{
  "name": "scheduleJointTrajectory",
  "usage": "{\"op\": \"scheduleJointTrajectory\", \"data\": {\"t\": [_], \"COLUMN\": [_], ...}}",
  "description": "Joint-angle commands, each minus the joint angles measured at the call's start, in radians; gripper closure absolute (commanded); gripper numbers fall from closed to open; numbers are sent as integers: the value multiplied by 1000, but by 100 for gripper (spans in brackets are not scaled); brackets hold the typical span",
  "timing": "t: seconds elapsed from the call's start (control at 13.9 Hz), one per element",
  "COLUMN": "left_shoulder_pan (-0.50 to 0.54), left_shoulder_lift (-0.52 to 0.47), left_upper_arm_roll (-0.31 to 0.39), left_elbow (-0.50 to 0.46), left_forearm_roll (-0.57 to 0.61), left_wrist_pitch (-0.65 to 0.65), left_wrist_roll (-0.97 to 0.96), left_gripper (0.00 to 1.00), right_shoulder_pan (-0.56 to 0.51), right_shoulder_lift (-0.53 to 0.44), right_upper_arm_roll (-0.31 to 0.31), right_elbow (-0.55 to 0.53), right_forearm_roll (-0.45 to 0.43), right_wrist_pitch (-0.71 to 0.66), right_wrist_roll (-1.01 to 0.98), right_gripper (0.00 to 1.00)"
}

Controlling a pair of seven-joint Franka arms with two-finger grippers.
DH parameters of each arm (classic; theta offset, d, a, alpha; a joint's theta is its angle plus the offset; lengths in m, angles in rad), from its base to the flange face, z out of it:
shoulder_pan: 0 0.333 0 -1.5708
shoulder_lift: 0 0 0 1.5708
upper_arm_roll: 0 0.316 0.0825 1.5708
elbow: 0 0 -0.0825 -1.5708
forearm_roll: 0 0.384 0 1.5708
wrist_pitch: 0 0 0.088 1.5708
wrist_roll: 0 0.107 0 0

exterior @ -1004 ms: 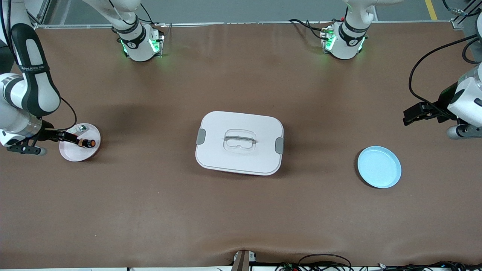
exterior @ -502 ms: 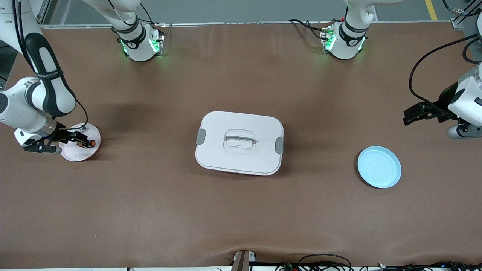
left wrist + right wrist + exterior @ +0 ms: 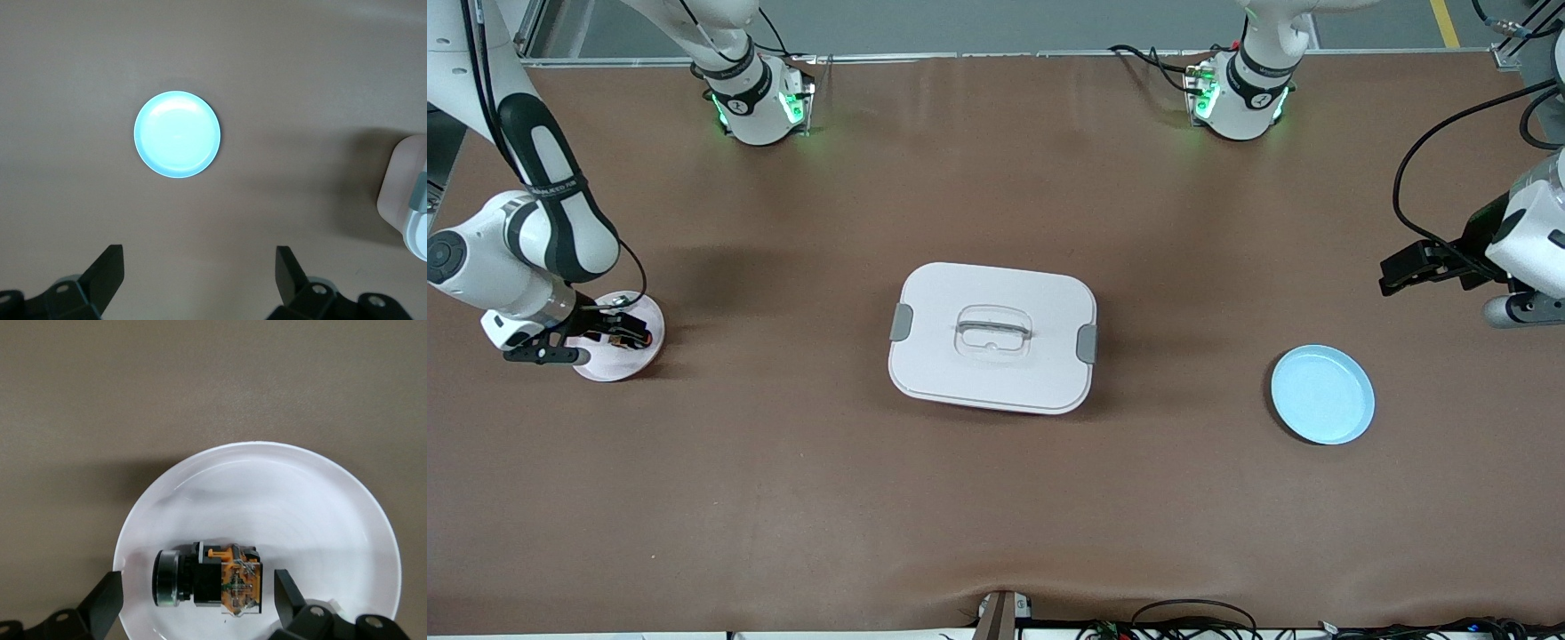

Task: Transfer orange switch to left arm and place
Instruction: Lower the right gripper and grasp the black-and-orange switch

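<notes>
Here, one orange switch [image 3: 207, 579], a small black cylinder with an orange and metallic rear, lies on its side on a white plate [image 3: 320, 513] near the right arm's end of the table. In the front view the switch is hidden under the gripper, so only the right wrist view shows it clearly.

The right gripper [image 3: 193, 603] is low over that plate, its two black fingers [image 3: 103, 600] spread wide, one on each side of the switch without touching it. Nothing is held.

There are two plates in all. The second is a light blue plate [image 3: 1322, 394], bare, toward the left arm's end of the table and slightly nearer to the front camera than the white plate.

One box [image 3: 992, 337], white with rounded corners, two grey side clasps and a recessed handle in its lid, sits between the two plates at the middle of the brown table [image 3: 996, 516].

The left gripper [image 3: 1396, 271] waits in the air at the left arm's end of the table, over bare tabletop close to the blue plate. Its fingers [image 3: 107, 270] are also spread wide and hold nothing.

Two arm bases glow green along the table's edge farthest from the front camera.
</notes>
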Motion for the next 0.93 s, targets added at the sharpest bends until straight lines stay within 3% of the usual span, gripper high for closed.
{"op": "scheduleJointTrajectory", "data": {"t": [0.0, 0.86], "left_shoulder_pan": [1, 3], "left_shoulder_lift": [-12, -12], "left_upper_arm_roll": [-2, -2], "left_elbow": [8, 9], "left_forearm_roll": [-17, -17], "left_wrist_pitch": [-14, -11], "left_wrist_roll": [8, 11], "left_gripper": [0, 0], "right_shoulder_pan": [-14, -17], "right_shoulder_lift": [19, 46], "right_upper_arm_roll": [12, 12], "right_elbow": [8, 20], "right_forearm_roll": [22, 22], "right_wrist_pitch": [9, 6], "right_wrist_roll": [-23, -22], "right_gripper": [0, 0]}}
